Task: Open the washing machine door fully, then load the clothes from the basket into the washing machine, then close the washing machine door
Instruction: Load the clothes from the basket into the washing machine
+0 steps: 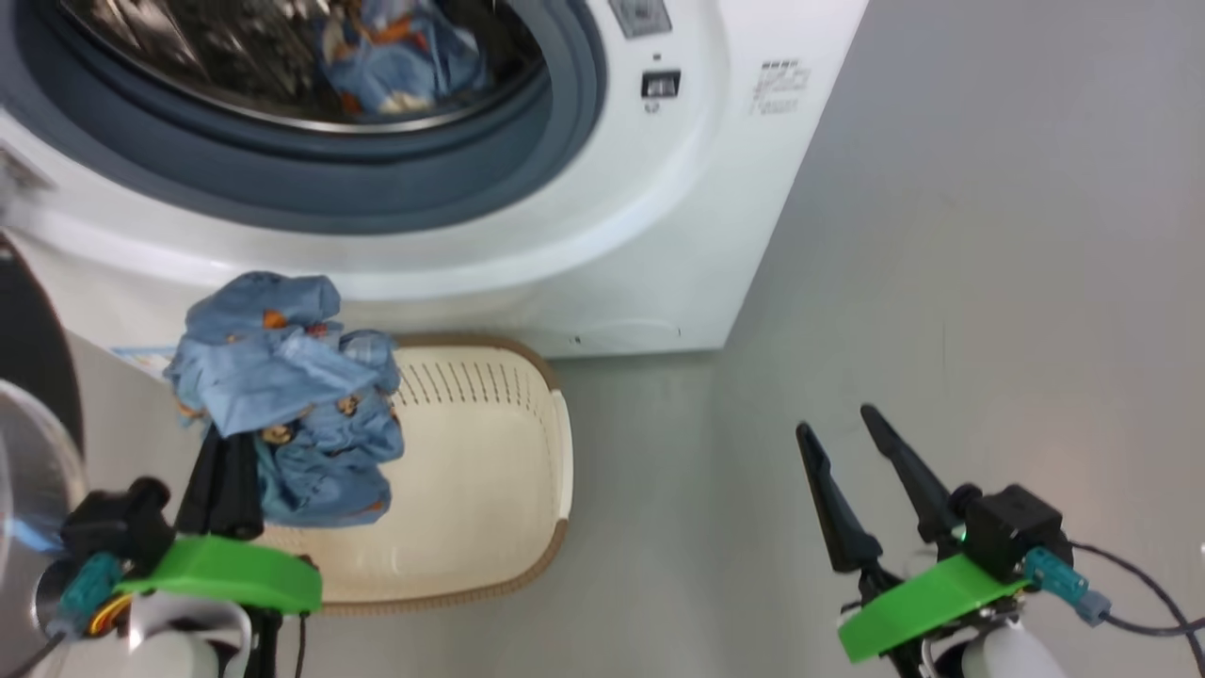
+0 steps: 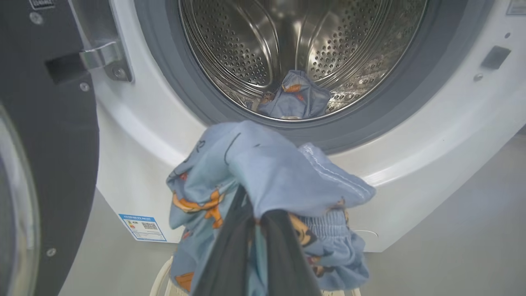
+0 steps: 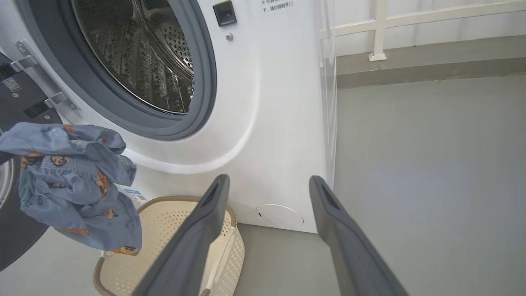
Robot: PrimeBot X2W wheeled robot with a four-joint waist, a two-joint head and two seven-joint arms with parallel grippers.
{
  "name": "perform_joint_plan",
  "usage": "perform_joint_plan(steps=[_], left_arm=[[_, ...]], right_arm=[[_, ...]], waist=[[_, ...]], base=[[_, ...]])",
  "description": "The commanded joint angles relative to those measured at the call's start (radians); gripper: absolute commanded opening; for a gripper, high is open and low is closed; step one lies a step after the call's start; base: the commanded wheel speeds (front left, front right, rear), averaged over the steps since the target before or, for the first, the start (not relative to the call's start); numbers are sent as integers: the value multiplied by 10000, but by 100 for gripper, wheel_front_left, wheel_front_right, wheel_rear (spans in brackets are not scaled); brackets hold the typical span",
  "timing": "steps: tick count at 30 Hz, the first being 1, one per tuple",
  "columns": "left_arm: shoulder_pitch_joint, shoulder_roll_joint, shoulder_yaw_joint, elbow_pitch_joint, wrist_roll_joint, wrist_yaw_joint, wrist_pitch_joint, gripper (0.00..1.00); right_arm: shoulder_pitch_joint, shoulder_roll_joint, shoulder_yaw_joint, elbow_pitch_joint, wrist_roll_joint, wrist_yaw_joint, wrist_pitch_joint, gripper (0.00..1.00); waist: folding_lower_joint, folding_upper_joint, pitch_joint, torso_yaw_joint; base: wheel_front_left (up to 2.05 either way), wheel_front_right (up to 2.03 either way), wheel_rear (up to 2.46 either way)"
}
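The clothes [image 1: 282, 377] hide the left pincer [image 1: 226, 447] tips (cropped door [image 2: 53, 135] seems fully open).

Left hand [image 2: 259, 220] clamps blue garment [image 2: 271, 172] below open drum [image 2: 246, 49]; second garment [image 2: 296, 98] inside.

My left gripper [image 1: 224, 452] and right gripper [image 1: 834, 419] each have two long, tapering dark fingers set on a bright green plate [image 1: 927, 603]. Behind each plate sits a black camera block [image 1: 1012, 527] with a teal plug [image 1: 1054, 573]. A grey cable [image 1: 1148, 612] leaves the right one, and my forearms [image 1: 1007, 654] are pale white
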Motion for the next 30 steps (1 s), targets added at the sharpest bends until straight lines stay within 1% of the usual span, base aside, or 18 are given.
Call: perform_joint_plan(steps=[1, 8, 15, 21, 30], left_arm=[[244, 137, 464, -450, 182, -35, -133, 0], [1194, -80, 830, -1214, 555, -111, -133, 0], [2249, -257, 1130, -1902, 909, 36, -133, 0], [3104, -317, 1338, -2413, 1058, 74, -133, 0], [3838, -403, 1446, -2944, 1111, 131, -133, 0]], right_arm=[[236, 47, 282, -150, 116, 16, -48, 100], [690, 61, 329, -23, 202, 16, -48, 100], [1077, 76, 442, 61, 253, 16, -48, 100], [1409, 88, 620, 171, 335, 16, -48, 100], [1678, 98, 654, 139, 367, 16, -48, 100]], waist=[[0, 0, -735, 114], [0, 0, -1554, 65], [0, 0, -2463, -121], [0, 0, -3107, -279], [0, 0, -3389, -282]], base=[[0, 0, 0], [0, 0, 0], [0, 0, 0], [0, 0, 0], [0, 0, 0]])
